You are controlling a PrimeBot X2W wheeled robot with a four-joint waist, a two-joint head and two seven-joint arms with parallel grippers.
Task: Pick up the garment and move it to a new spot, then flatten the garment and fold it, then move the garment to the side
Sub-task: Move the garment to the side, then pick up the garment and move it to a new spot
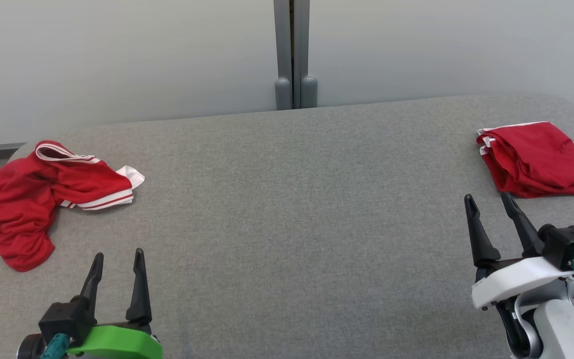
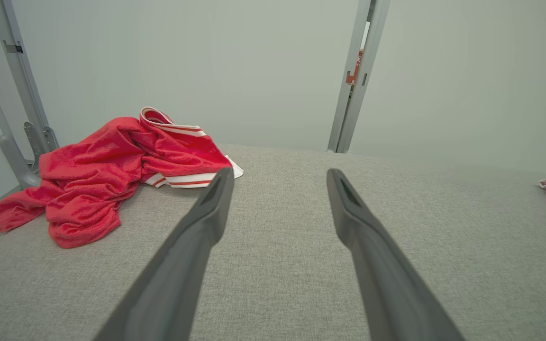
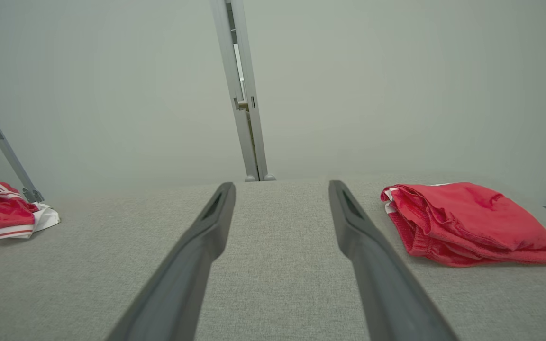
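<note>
A crumpled red garment (image 1: 28, 199) with white-striped trim lies in a heap at the table's far left, partly draped over the edge; the left wrist view shows that garment (image 2: 107, 175) ahead and left of the fingers. A second red garment (image 1: 536, 159) lies folded at the far right, and the right wrist view has this folded garment (image 3: 467, 222) just right of the fingers. My left gripper (image 1: 118, 258) hovers open near the front left, a short way right of the heap. My right gripper (image 1: 489, 198) stands open just in front of the folded one. Neither holds anything.
The grey fabric-covered table (image 1: 287, 224) stretches wide between the two garments. A pale wall with a grey vertical post (image 1: 294, 55) stands right behind the table's back edge. Grey frame bars (image 2: 17, 94) rise at the left end.
</note>
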